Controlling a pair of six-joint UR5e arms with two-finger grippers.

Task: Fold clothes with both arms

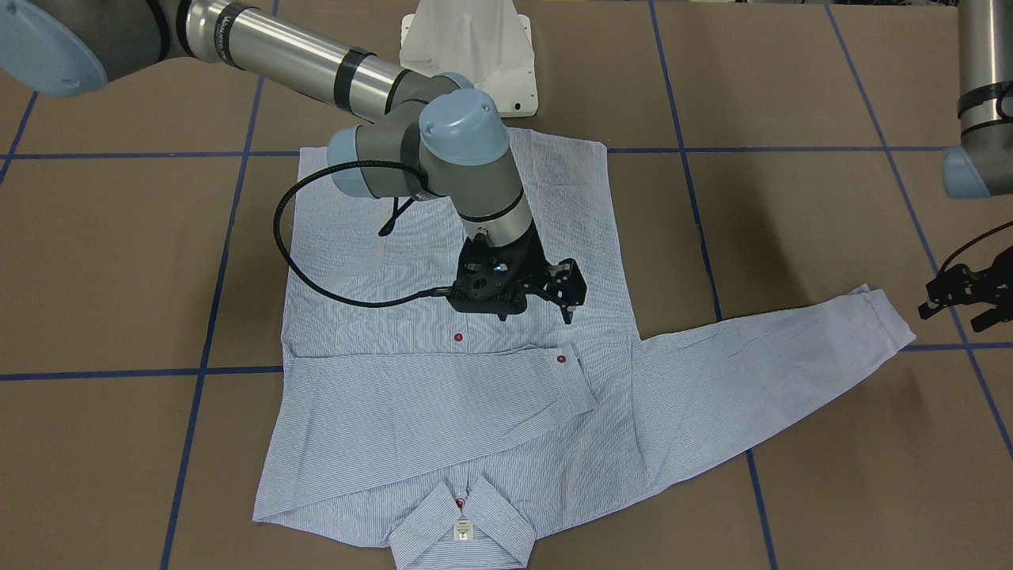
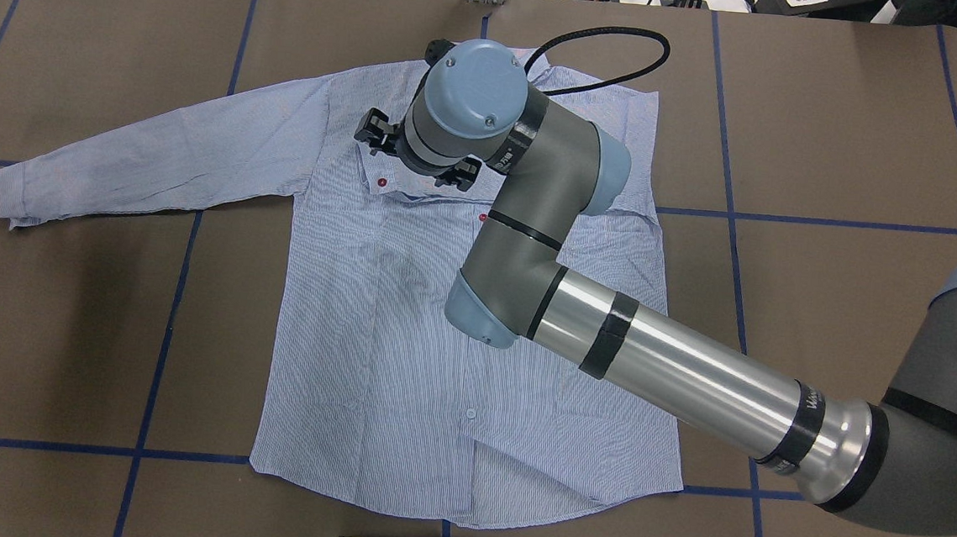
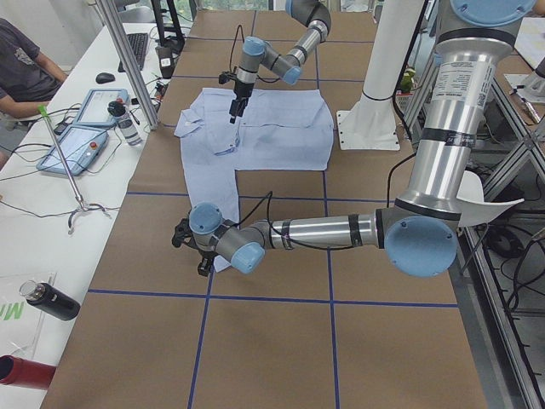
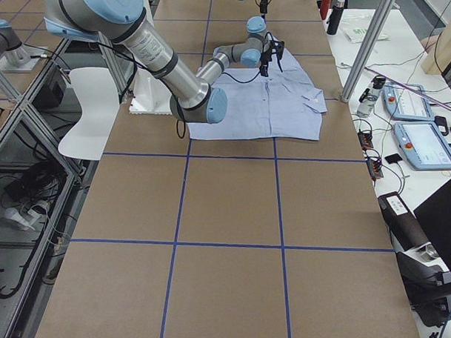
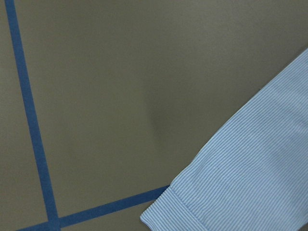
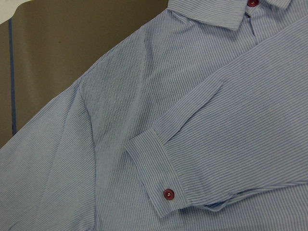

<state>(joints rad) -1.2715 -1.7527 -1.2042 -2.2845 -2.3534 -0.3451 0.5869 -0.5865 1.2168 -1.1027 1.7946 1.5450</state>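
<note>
The clothes are one light blue striped shirt (image 1: pixel 443 332) lying flat and face up, collar (image 1: pixel 461 530) away from the robot. One sleeve is folded across the chest, its cuff (image 1: pixel 571 372) showing a red button, seen close in the right wrist view as cuff (image 6: pixel 159 178). The other sleeve (image 1: pixel 760 364) stretches out flat toward my left side. My right gripper (image 1: pixel 567 305) hovers just above the chest near the folded cuff, open and holding nothing. Just beyond the outstretched sleeve's cuff (image 5: pixel 226 192), my left gripper (image 1: pixel 957 315) is open and empty.
Brown table covering with a blue tape grid (image 1: pixel 221 261). The white pedestal base (image 1: pixel 467 47) stands behind the shirt's hem. At the operators' side are tablets (image 3: pixel 72 149), bottles (image 3: pixel 51 300) and a seated person (image 3: pixel 21 64).
</note>
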